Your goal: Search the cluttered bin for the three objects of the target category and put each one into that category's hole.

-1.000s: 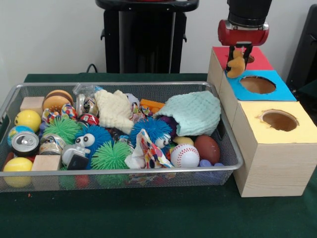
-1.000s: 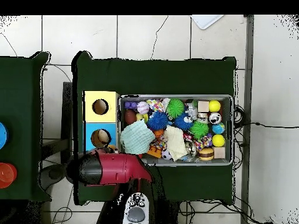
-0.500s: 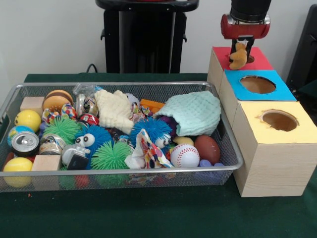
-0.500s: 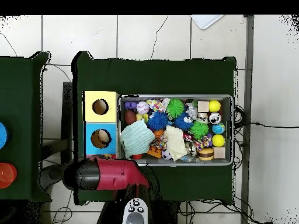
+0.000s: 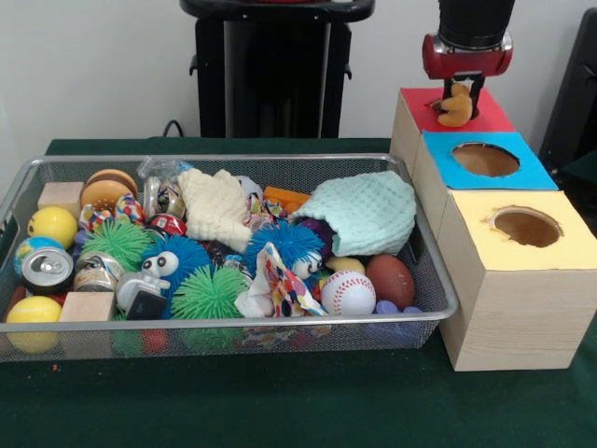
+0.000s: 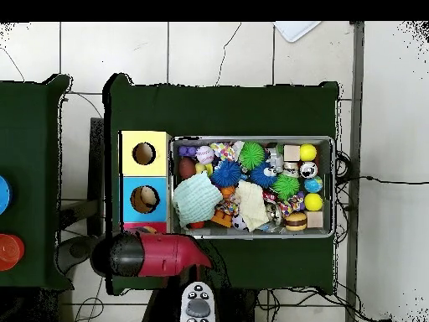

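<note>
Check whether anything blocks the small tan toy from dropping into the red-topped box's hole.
Nothing visible does. The gripper holds the small tan toy directly over the red-topped box, at its hole. The toy itself hides most of that hole, so I cannot confirm exact alignment.

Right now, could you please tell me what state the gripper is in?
Gripper: shut on a small tan plush toy, held above the red-topped box.
</note>
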Motion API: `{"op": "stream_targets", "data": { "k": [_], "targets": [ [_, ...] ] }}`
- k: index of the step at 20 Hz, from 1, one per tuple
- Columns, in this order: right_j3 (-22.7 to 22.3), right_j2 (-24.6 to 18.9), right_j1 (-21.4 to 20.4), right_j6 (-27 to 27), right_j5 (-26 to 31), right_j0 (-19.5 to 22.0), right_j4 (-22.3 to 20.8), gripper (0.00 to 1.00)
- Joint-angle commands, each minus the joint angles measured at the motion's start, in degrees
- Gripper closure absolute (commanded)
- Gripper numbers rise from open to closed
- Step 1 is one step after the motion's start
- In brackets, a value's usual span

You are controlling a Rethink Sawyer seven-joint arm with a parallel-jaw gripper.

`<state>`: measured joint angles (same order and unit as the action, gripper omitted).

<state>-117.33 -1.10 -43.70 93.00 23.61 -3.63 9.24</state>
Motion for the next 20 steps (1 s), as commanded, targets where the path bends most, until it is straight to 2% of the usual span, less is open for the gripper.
{"op": "stream_targets", "data": {
  "k": [1, 2, 3, 7, 10, 17, 20],
  "targets": [
    [-4.64, -7.62, 4.87, 10.28, -7.61, 2.62, 2.49, 1.00],
    [-4.09, -7.11, 5.23, 9.36, -5.58, 2.10, 1.70, 1.00],
    [-3.76, -6.80, 5.41, 9.30, -4.69, 1.76, 1.05, 0.00],
    [-2.94, -4.62, 5.84, 10.13, -2.16, -0.08, 0.69, 0.00],
    [-3.38, -4.62, 5.35, 10.77, -3.34, -0.14, 1.27, 0.00],
    [-3.53, -3.99, 2.95, 10.45, 1.47, 0.11, 1.55, 0.00],
    [-4.06, -3.88, -1.37, 10.07, 7.39, 0.29, 1.85, 0.00]
  ]
}}
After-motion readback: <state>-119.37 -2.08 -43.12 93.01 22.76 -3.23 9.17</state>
